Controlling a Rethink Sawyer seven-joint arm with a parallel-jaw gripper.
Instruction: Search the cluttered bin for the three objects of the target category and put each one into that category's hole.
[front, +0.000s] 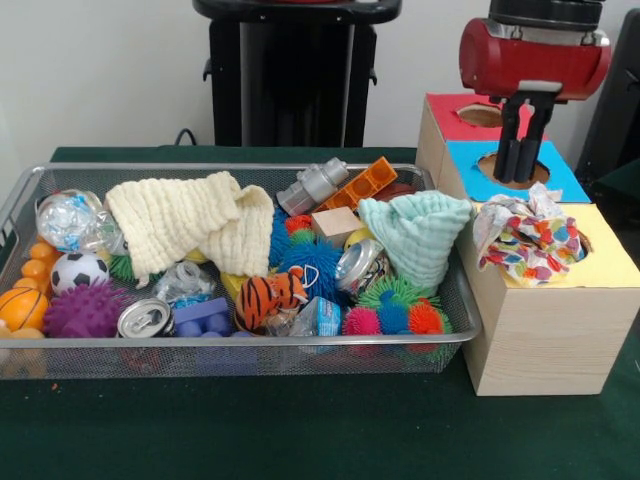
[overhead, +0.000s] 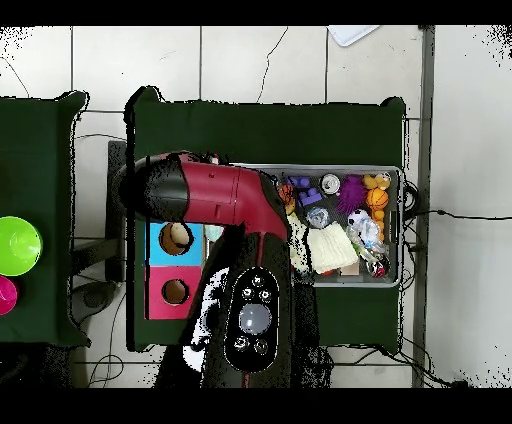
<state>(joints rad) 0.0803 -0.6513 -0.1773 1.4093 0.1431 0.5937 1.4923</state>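
The gripper (front: 520, 165) hung over the blue hole (front: 512, 170) of the wooden box (front: 545, 330), its fingers close together and empty. A patterned cloth (front: 528, 240) sat stuffed in the yellow hole beside it. Cream (front: 190, 225) and mint (front: 418, 232) cloths lay in the cluttered bin (front: 240, 352) on the table (front: 300, 430).

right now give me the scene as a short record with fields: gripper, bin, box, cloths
gripper: gripper hangs over the blue hole, nothing visibly held
bin: wire bin full of mixed toys, cans and blocks
box: wooden box right of the bin, red, blue and yellow tops
cloths: patterned cloth bunched on the yellow section; cream cloth and mint cloth in the bin
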